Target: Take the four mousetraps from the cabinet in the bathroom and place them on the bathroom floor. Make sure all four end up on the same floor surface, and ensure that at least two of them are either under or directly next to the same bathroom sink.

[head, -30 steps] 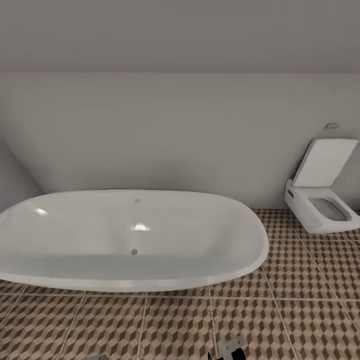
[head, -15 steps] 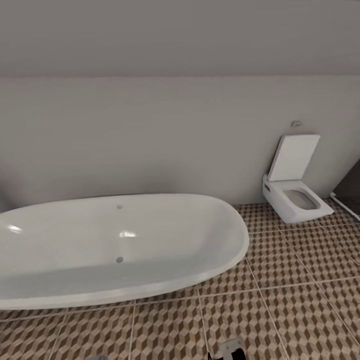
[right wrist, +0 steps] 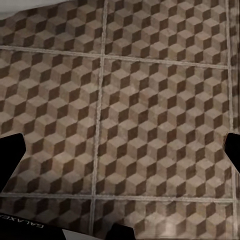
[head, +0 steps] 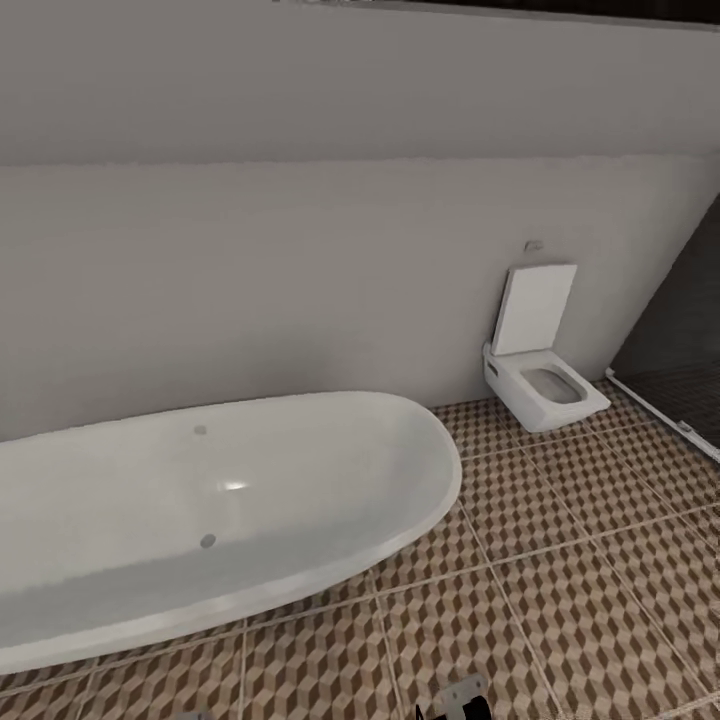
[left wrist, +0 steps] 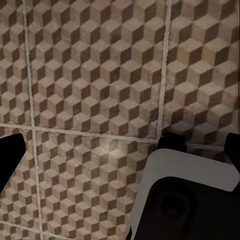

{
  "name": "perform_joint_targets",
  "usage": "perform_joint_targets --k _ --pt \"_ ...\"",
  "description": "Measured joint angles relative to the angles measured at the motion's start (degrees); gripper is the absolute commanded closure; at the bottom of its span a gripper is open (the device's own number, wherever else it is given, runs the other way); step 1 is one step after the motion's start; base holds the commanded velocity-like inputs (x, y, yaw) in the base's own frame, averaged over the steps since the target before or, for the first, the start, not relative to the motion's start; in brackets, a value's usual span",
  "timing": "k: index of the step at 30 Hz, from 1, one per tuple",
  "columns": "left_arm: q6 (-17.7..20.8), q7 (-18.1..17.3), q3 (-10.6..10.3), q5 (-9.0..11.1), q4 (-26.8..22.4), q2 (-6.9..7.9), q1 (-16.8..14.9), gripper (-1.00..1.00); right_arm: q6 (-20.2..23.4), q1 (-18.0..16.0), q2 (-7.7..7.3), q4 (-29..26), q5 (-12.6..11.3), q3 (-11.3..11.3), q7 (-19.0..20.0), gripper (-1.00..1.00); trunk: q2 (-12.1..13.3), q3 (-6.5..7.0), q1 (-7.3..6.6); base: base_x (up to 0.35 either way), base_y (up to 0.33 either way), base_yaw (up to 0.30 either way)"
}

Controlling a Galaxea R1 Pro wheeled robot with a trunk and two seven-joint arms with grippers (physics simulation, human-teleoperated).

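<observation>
The bathroom floor [head: 560, 560], tiled in a brown and beige cube pattern with pale grout, spreads from the near edge of the head view out to the far wall. It is where the traps must end up, and the stretch seen here holds nothing of the task. No mousetrap, wooden cabinet or sink can be seen, so the robot is likely on its way between places.

On the left, a long white bathtub [head: 210, 520] sits on the tiles against the wall. To the far right a white toilet [head: 542, 385] hangs on that wall with its lid raised, and a dark shower corner [head: 680, 350] lies further right.

The wrist views add what the head view lacks. The left gripper [left wrist: 120, 155] looks down at tiles, its dark fingertips set wide apart at the frame edges with nothing between them; a pale, dark-topped robot part [left wrist: 185, 195] sits below. The right gripper [right wrist: 120, 150] is equally spread and empty over tiles, with a white sliver, probably the tub's edge, in one corner. Both arms seem tucked low for travel.
</observation>
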Motion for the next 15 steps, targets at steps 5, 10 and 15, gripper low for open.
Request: perform_joint_targets --k 5,10,15 --pt "0.0 0.0 0.0 0.0 0.0 0.00 0.0 -1.00 0.0 0.0 0.00 0.0 0.0 0.0 0.0 -1.00 0.0 0.29 0.00 0.000 0.000 -0.257" --pt "0.0 0.0 0.0 0.0 0.0 0.00 0.0 -1.00 0.0 0.0 0.00 0.0 0.0 0.0 0.0 -1.00 0.0 0.57 0.00 0.000 0.000 -0.257" --pt "0.0 0.0 0.0 0.0 0.0 0.00 0.0 -1.00 0.0 0.0 0.00 0.0 0.0 0.0 0.0 -1.00 0.0 0.86 0.00 0.000 0.000 -0.257"
